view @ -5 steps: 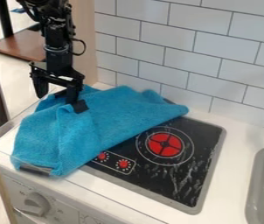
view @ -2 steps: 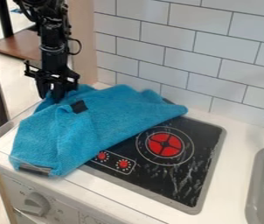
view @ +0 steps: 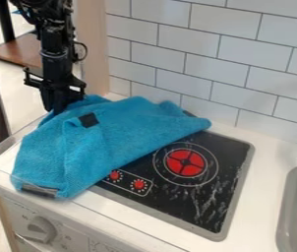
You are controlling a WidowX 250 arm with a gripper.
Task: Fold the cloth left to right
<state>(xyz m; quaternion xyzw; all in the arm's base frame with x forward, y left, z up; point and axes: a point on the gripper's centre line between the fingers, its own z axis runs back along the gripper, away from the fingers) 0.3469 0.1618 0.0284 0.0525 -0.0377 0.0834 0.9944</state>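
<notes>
Tool: the tool is seen at the upper left of the frame, pointed down at the cloth's upper left edge; it is clenched, though whether any fabric is pinched cannot be told.
Cloth: the blue cloth is spread in folds from the left to the centre of the frame, on the worktop and partly over the stove.
Long axis: it is slanted from lower left up to the right; a blunt tip is pointed right, above the burner.
Patches: an upper patch, dark, is seen on the cloth just right of the tool; a lower patch is set at its bottom left end.
</notes>
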